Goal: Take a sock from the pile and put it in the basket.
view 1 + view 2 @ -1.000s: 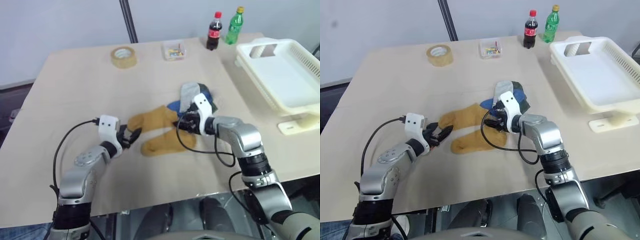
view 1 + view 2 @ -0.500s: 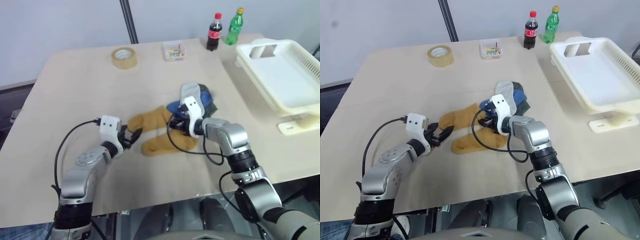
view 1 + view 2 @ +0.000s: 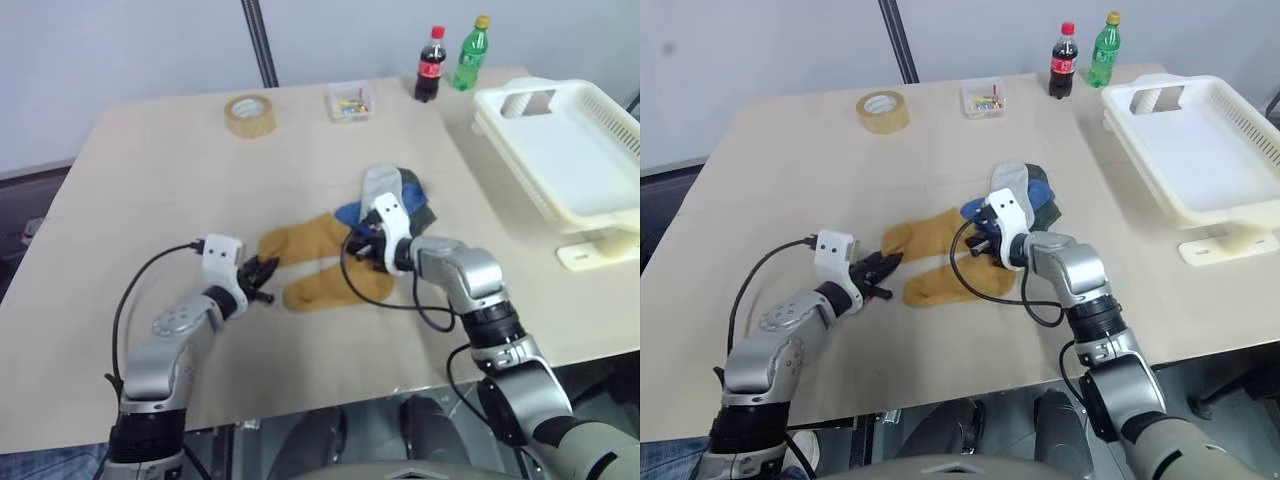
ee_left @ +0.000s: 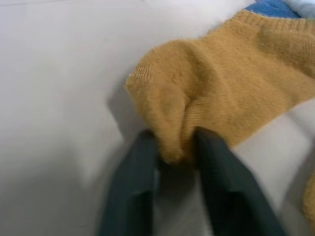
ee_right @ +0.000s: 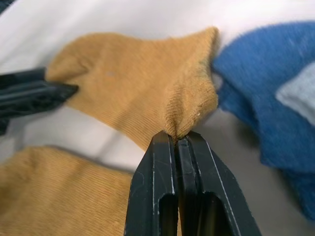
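Right wrist view | sock (image 5: pixel 142 93) cuff pinched in right hand (image 5: pixel 177 142) | toe in left hand (image 4: pixel 172 147)

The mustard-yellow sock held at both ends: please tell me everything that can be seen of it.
The sock is a soft, finely ribbed knit in mustard yellow, lying limp and flat on the table beside a second yellow sock. The left pincer has closed on its toe end, bunching the fabric; the right pincer is shut on its cuff corner. The cuff lies against a blue sock.

light: bright, even | shadows: soft | left wrist view — fingers (image 4: pixel 133 191) blurred
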### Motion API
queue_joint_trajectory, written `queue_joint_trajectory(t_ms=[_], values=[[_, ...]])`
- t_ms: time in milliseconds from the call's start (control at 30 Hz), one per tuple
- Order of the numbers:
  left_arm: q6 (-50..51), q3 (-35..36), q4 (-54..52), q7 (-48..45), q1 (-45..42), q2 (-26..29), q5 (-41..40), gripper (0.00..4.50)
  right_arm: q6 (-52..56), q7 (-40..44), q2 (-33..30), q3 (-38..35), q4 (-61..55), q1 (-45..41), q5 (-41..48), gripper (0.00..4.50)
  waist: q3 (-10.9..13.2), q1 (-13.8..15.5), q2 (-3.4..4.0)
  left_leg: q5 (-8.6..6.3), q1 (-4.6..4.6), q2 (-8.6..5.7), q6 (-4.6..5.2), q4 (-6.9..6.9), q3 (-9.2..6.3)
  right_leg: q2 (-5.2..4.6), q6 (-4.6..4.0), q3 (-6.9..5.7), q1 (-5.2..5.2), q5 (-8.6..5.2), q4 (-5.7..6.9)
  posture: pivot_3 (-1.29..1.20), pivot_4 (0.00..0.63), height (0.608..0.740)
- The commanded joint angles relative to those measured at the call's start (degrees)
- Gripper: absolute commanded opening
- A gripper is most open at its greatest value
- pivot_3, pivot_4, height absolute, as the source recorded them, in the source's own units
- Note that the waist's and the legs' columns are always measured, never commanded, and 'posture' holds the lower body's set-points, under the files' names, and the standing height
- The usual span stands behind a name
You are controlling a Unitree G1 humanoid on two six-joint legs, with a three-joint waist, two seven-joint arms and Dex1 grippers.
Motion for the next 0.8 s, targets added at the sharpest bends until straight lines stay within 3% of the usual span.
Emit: queue_joint_trajectory(t_ms=[33,367,600,800], values=[[1.33,-0.92,-0.13,-0.23,1.18,-0.24,-0.17,1.25,-0.84,0.24,-0.14,-0.58,-3.28,-0.53,1.37,0.00,0.00,-0.01,0.00,0.00,0.00,0.00,0.00,0.00,-0.01,0.00,0.00,0.00,0.00,0.00,0.00,0.00,0.150,0.740],[0.33,1.30,-3.92,-0.53,1.64,-1.13,-2.51,1.25,2.15,1.09,-1.46,-1.97,-9.03,0.01,4.84,0.00,0.00,-0.01,0.00,0.00,-0.02,0.00,0.00,0.00,0.00,0.00,0.00,0.00,-0.01,0.00,0.00,0.00,0.150,0.740],[7.25,7.34,-22.04,0.61,5.65,-3.36,-18.59,1.25,17.22,2.75,-8.85,-8.14,-24.50,2.67,15.93,0.00,0.01,0.19,-0.02,-0.01,-0.25,0.00,0.02,0.04,-0.13,-0.04,0.00,-0.13,-0.06,0.00,-0.12,0.00,0.150,0.740],[11.58,4.89,-29.61,4.82,12.57,-3.80,-23.90,1.25,26.52,0.82,-14.50,-11.91,-29.40,6.04,20.47,0.00,0.01,0.23,-0.01,-0.03,-0.16,0.01,0.04,0.00,-0.04,-0.02,0.00,-0.04,-0.02,0.00,-0.10,0.00,0.150,0.740]])
